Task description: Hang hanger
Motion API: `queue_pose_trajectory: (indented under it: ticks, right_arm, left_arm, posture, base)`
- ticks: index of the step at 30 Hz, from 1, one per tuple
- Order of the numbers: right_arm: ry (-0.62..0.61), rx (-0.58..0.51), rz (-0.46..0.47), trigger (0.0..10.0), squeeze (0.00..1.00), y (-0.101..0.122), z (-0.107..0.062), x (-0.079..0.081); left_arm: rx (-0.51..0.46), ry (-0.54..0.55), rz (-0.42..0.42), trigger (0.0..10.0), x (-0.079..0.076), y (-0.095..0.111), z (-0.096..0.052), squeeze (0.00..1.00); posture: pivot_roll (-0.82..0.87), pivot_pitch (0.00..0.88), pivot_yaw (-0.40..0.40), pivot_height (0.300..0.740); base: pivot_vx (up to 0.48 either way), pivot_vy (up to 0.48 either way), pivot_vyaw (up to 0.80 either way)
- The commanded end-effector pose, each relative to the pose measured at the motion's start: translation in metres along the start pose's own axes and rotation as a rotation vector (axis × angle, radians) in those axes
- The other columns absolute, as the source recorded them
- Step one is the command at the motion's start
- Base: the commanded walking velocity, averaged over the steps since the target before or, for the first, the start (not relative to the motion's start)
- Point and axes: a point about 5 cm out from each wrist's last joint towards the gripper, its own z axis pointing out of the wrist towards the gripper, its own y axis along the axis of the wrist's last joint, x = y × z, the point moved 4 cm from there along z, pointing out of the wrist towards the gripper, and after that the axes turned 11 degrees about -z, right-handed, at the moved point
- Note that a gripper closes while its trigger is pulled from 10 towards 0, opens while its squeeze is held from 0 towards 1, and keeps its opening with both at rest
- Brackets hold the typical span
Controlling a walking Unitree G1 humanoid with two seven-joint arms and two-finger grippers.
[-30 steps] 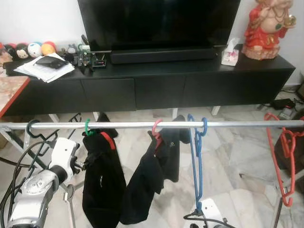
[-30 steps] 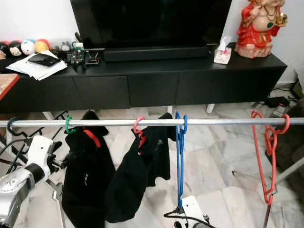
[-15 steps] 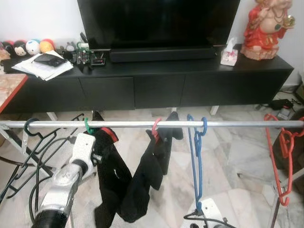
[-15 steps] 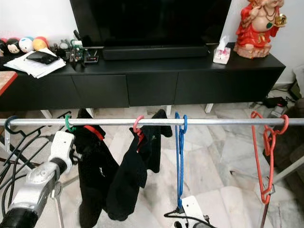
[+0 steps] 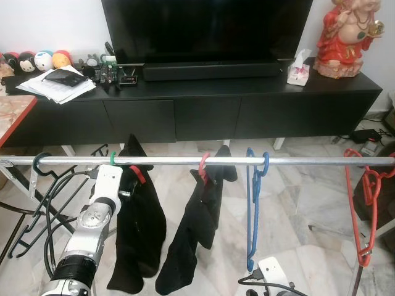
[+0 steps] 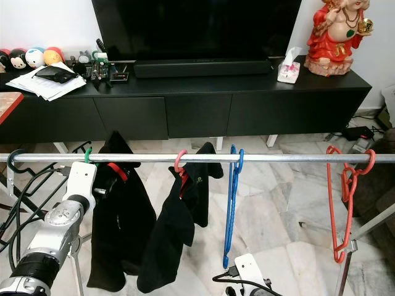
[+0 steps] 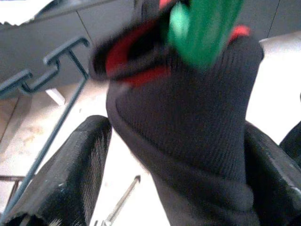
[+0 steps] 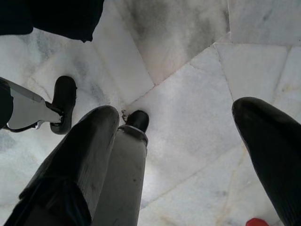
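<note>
A horizontal silver metal rail point(image 5: 185, 161) carries 5 hangers. The left gripper point(image 7: 178, 155), fingers point(image 7: 70, 169) spread apart, straddles the black garment point(image 5: 139, 228) on the green-hooked hanger point(image 5: 113, 159) hooked on the rail, at its 12 o'clock. The right gripper point(image 8: 178, 155) hangs open over marble floor point(image 8: 188, 56). Beyond stands a long black TV cabinet point(image 5: 247, 105).

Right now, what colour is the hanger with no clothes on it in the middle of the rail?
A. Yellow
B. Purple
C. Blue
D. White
C: the bare blue hanger hangs by its hook from the silver rail, just right of the black garment on the pink hook.
</note>
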Motion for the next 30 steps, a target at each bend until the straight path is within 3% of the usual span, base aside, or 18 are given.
queue_pose_trajectory:
  ticks: [1, 2, 30]
  right_arm:
    - [0.002, -0.004, 0.008, 10.0, 0.00, -0.0009, -0.0001, 0.0008]
    - [0.002, -0.003, 0.008, 10.0, 0.00, -0.0010, -0.0001, 0.0008]
    - [0.007, 0.001, -0.004, 10.0, 0.00, -0.0024, 0.0001, 0.0029]
  left_arm:
    - [-0.005, 0.002, -0.022, 1.1, 0.0004, -0.0009, 0.0012, 0.00]
    - [-0.006, 0.001, -0.027, 0.0, 0.0007, -0.0013, 0.0011, 0.00]
    - [-0.010, 0.013, -0.013, 0.0, 0.0057, -0.0038, 0.0026, 0.00]
  posture:
    - [-0.02, 0.000, -0.011, 0.740]
    - [-0.02, 0.000, -0.012, 0.740]
    - [-0.02, 0.000, -0.006, 0.740]
  base:
    - [0.000, 0.000, 0.00]
    - [0.000, 0.000, 0.00]
    - [0.000, 0.000, 0.00]
